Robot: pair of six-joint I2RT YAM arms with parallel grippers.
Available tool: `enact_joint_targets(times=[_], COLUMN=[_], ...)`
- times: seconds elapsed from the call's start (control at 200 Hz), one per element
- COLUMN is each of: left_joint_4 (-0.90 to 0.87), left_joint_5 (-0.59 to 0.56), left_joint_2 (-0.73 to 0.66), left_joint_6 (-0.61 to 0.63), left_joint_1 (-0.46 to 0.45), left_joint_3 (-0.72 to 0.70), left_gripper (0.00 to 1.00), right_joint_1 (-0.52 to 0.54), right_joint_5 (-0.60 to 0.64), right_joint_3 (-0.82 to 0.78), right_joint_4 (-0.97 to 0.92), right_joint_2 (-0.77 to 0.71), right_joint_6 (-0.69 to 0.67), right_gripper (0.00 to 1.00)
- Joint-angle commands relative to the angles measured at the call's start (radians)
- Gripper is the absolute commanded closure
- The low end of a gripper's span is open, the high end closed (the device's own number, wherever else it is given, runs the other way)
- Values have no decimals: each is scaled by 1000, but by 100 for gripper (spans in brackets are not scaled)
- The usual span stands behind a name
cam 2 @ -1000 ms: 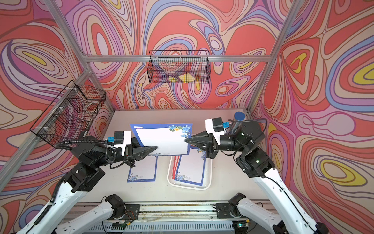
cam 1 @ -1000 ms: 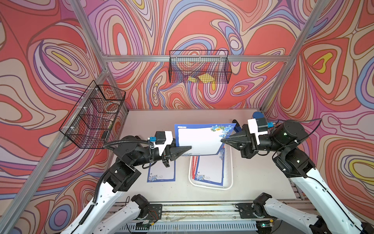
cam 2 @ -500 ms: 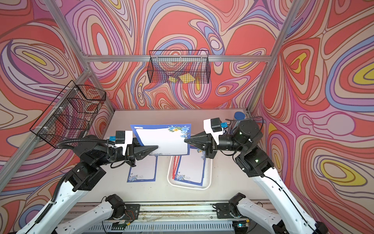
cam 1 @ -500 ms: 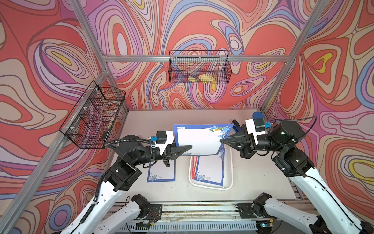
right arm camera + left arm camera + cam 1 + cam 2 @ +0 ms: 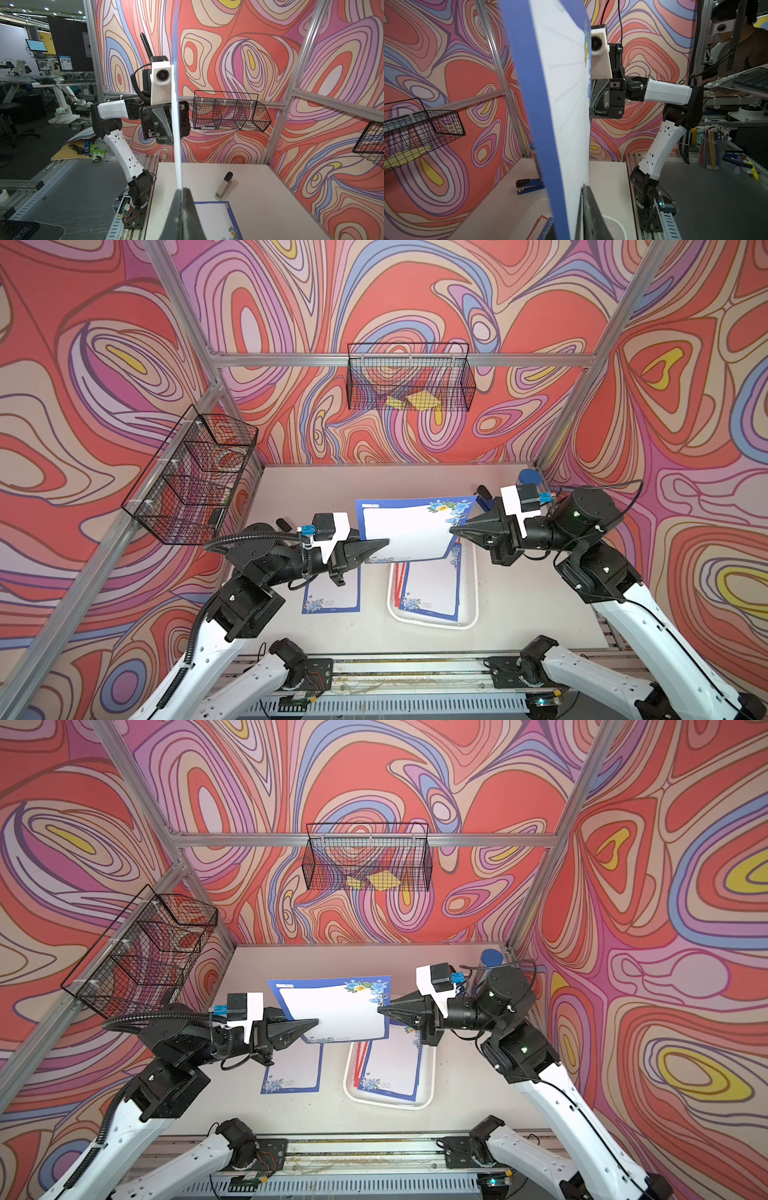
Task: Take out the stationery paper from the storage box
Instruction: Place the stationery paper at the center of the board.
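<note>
A blue-bordered sheet of stationery paper (image 5: 409, 531) (image 5: 336, 1011) hangs in the air above the table, stretched between both arms. My left gripper (image 5: 386, 542) (image 5: 316, 1022) (image 5: 582, 191) is closing on its left edge. On the opposite, flowered edge my right gripper (image 5: 451, 531) (image 5: 379, 1009) (image 5: 182, 190) is shut. Below it lies the white storage box (image 5: 432, 624) (image 5: 386, 1104) with more sheets (image 5: 432, 589) stacked inside, red and blue borders showing. Another blue-bordered sheet (image 5: 332, 593) (image 5: 216, 218) lies flat on the table left of the box.
A blue stapler (image 5: 529, 185) lies at the back right near a blue-capped cylinder (image 5: 530, 477). A grey and black stapler (image 5: 223, 186) lies at the left. Black wire baskets hang on the back wall (image 5: 409, 377), holding yellow paper pieces, and on the left wall (image 5: 191, 477).
My left gripper's jaws have narrowed around the sheet's left edge. The right gripper and the sheet have shifted slightly to the left.
</note>
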Motion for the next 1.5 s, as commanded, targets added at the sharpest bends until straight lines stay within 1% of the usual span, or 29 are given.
enact_joint_targets(times=[0.0,0.115,0.145,0.26,0.295,0.365,0.486,0.541,0.611,0.636,0.706,0.741,0.956,1.071,1.157,1.292,1.397,1.492], left_joint_4=[11,0,0,1,1,-22,-134,-172,-199,-235,-275,-299,-502,-637,-741,-877,-966,-1001], left_joint_5=[-11,-10,-12,-30,-55,-150,-273,-311,-355,-365,-391,-404,-492,-549,-637,-707,-723,-733], left_joint_2=[-16,-16,-18,-22,-20,-10,15,19,20,19,19,18,49,89,137,226,308,368], left_joint_6=[19,25,25,18,3,-36,-31,-35,-40,-40,-40,-41,-25,-27,-54,-120,-159,-187], left_joint_1=[-3,-3,-3,-3,-4,-4,-3,-4,-3,-3,-3,-3,-3,-3,-3,0,5,34], left_joint_3=[-10,-5,-7,-8,-8,8,59,74,88,94,109,115,195,260,326,411,469,474], left_gripper=[93,97,100,100,100,100,100,100,100,100,100,100,100,100,100,100,100,100], right_joint_1=[4,4,4,4,4,4,4,4,4,4,5,4,4,4,4,4,4,4], right_joint_5=[-2,-5,-5,-3,3,28,115,156,186,191,197,204,282,338,382,425,439,421], right_joint_3=[-12,-13,-14,-14,-14,-14,-3,1,15,18,21,17,-4,-4,-8,-10,-1,3], right_joint_4=[18,23,24,23,23,27,35,34,15,9,4,7,30,28,27,36,35,35], right_joint_2=[-4,-4,-4,-3,-3,4,28,42,62,68,78,80,72,78,85,94,103,106], right_joint_6=[12,19,18,19,19,26,61,76,85,88,91,89,72,65,66,77,88,94], right_gripper=[100,100,100,100,100,100,100,100,94,91,79,76,74,74,74,75,76,76])
